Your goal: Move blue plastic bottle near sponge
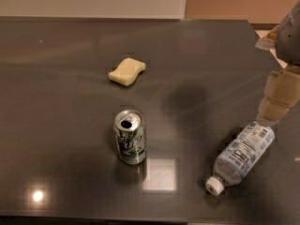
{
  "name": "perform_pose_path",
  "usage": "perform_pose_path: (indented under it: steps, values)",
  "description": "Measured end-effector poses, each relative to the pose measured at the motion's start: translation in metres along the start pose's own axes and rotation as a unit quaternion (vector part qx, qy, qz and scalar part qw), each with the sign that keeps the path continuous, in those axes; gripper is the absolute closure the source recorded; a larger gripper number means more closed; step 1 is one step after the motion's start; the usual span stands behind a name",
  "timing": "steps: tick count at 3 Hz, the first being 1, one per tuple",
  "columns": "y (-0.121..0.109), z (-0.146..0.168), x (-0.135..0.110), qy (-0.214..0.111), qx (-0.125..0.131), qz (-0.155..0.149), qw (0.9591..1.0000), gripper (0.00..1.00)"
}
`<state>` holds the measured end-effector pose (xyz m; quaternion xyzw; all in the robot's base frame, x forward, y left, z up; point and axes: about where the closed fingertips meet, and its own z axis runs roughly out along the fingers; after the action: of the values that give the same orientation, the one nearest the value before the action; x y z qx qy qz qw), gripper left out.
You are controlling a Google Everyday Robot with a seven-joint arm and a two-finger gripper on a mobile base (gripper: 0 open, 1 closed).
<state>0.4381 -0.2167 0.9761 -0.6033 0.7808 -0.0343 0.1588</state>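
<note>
The blue plastic bottle [243,153] lies on its side at the front right of the dark table, its white cap pointing to the front left and its label facing up. The pale yellow sponge [127,71] lies flat further back, left of the middle, far from the bottle. My gripper [272,111] reaches down from the right edge of the view and ends well above the bottle. It does not touch the bottle.
A silver-green soda can [130,136] stands upright, opened, between the sponge and the front edge, left of the bottle. The dark glossy table [70,125] ends at a front edge at the bottom of the view and a cut corner at the far right.
</note>
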Motion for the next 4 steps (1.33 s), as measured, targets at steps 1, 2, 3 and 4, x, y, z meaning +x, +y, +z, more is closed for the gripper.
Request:
perform_pose_path:
  steps: [1,2,3,4]
  values:
    - [0.000,0.000,0.000,0.000,0.000,0.000,1.0000,0.00]
    - [-0.001,0.001,0.002,-0.003,0.003,-0.010,0.9999,0.00]
    - [0.005,0.014,0.014,-0.007,-0.007,-0.041,0.9991,0.00]
    - [0.016,0.039,0.027,-0.004,-0.038,-0.094,0.9948,0.00]
